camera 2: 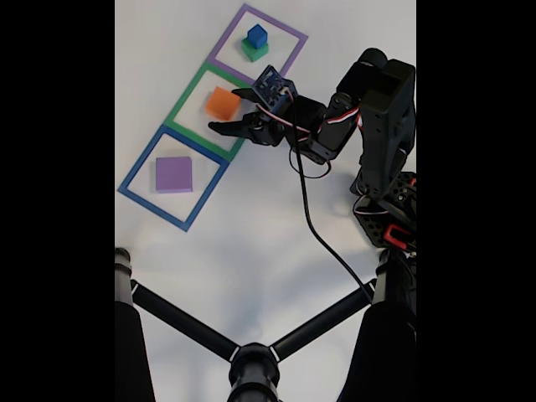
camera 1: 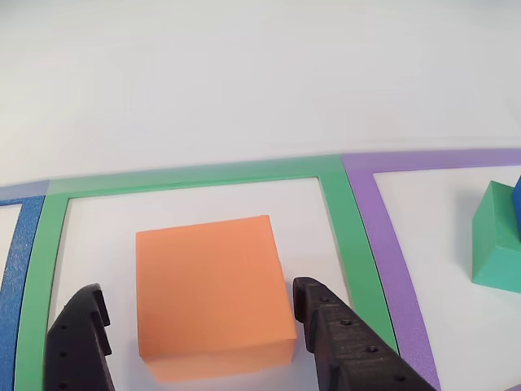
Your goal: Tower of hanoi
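Both pictures are bright and evenly lit, the white table (camera 1: pixel 244 73) nearly washed out. In the other view the orange block (camera 1: pixel 210 287) is sharp, with a faint soft shadow along its near edge; the tape line beyond it bows slightly. The fixed view is coarser, with black bars either side of the table

Orange block (camera 1: pixel 212 293) is seen flat in the middle; blue block (camera 2: pixel 256 34) is stacked on green block (camera 2: pixel 250 52); purple block (camera 2: pixel 173 174) is set apart.
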{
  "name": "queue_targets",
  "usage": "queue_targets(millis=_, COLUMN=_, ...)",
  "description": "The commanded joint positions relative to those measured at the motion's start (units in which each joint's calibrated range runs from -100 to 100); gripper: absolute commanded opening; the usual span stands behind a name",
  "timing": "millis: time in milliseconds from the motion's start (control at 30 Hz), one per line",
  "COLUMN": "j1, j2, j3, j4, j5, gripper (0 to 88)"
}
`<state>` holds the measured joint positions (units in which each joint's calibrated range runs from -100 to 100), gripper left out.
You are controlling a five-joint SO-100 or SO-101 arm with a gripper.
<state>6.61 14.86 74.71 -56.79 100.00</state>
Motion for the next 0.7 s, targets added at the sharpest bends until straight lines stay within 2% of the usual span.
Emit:
queue_targets(millis=0, j1=-0.2, j2=-0.3, j3=-1.5, j4=0.4, j5=0.0, gripper=22.2)
queue_targets(millis=467, j1=0.5, j2=-0.8, j3=-2.5, j4=3.0, j5=0.0, gripper=12.6)
queue_targets(millis=667, j1=0.7, j2=-7.2, j3=-2.4, j4=9.8, j5=0.0, gripper=11.8)
